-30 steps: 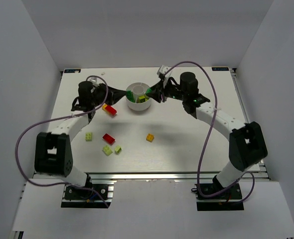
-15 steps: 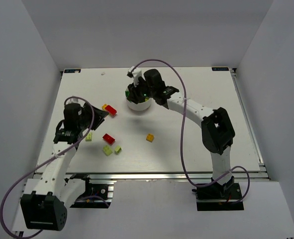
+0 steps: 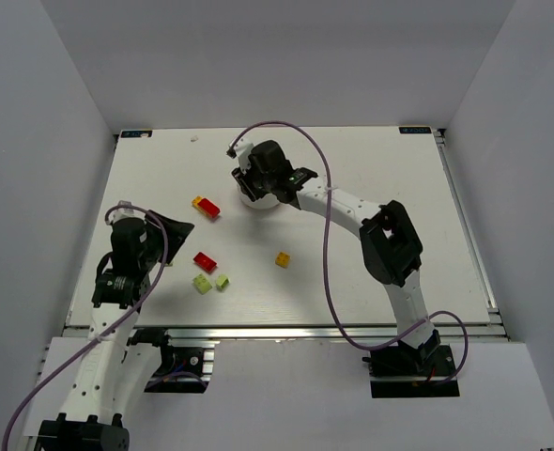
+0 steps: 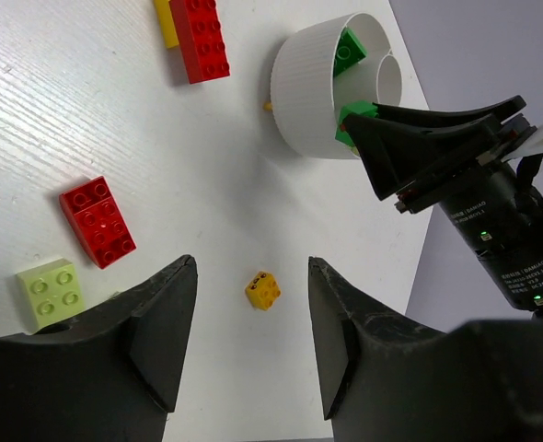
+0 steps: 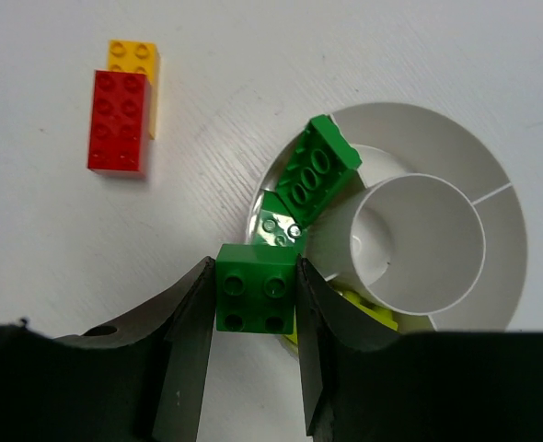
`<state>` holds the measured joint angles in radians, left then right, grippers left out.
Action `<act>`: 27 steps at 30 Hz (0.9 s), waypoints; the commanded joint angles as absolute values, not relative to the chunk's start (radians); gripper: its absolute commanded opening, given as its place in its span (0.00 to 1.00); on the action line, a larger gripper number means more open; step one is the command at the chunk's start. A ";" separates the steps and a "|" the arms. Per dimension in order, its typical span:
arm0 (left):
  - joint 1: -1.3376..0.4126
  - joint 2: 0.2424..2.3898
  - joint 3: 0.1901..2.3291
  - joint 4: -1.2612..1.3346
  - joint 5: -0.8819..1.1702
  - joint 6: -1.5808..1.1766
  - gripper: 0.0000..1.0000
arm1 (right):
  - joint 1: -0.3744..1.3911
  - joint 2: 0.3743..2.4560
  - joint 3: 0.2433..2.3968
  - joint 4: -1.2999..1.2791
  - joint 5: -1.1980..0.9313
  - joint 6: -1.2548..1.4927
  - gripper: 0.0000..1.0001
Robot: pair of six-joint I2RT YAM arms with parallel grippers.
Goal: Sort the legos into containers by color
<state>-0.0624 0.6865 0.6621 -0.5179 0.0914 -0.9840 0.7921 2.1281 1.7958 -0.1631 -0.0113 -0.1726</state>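
Dark green brick (image 5: 255, 298) pinched in right gripper (image 5: 253, 318) at white dish (image 5: 419, 118) rim.
Left gripper (image 4: 250, 318) spread wide, raised off table (image 4: 207, 184).

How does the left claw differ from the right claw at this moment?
The left claw is open and empty; the right claw is shut on a dark green brick. The left hangs over the left side of the table; the right, over the rim of the dish. Both are black.
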 commanded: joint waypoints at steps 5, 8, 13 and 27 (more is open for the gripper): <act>-0.060 0.637 0.629 -0.560 0.060 -0.999 0.61 | 0.810 2.134 1.838 -0.098 0.100 -0.242 0.00; -0.058 0.626 0.621 -0.565 0.060 -1.003 0.61 | 0.811 2.138 1.836 -0.080 0.107 -0.252 0.02; -0.060 0.614 0.614 -0.571 0.057 -1.008 0.61 | 0.816 2.141 1.838 -0.054 0.110 -0.252 0.03; -0.060 0.611 0.618 -0.575 0.057 -1.009 0.62 | 0.818 2.177 1.822 0.029 0.141 -0.313 0.29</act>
